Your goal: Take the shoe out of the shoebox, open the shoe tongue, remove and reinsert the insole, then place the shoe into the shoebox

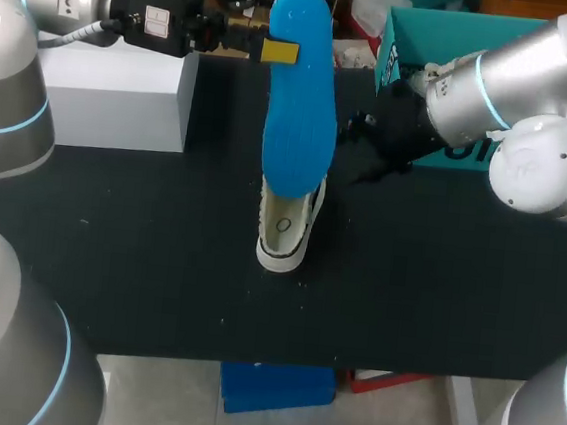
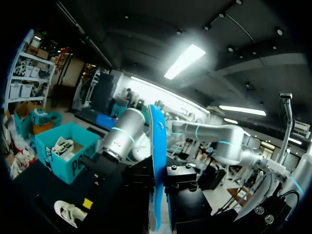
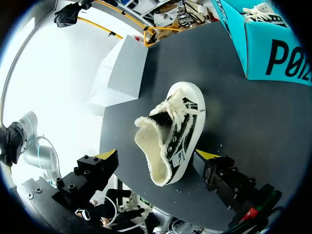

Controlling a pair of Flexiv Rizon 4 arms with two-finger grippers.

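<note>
The blue insole (image 1: 300,104) is held up high above the table, and my left gripper (image 1: 277,50) is shut on its far end. In the left wrist view the insole (image 2: 157,161) shows edge-on between the black jaws of the left gripper (image 2: 158,195). The white low shoe (image 1: 286,231) with black trim rests on the black table below it. In the right wrist view the shoe (image 3: 175,131) shows its fleecy opening, and my right gripper (image 3: 157,156) stands open above its heel, one yellow tip on each side. The teal shoebox (image 1: 420,45) is at the back right.
A grey-white block (image 1: 114,96) stands at the back left of the black table (image 1: 138,259). A second white shoe (image 3: 263,12) lies inside the teal shoebox (image 3: 273,53). My right arm (image 1: 496,92) crosses in front of the box.
</note>
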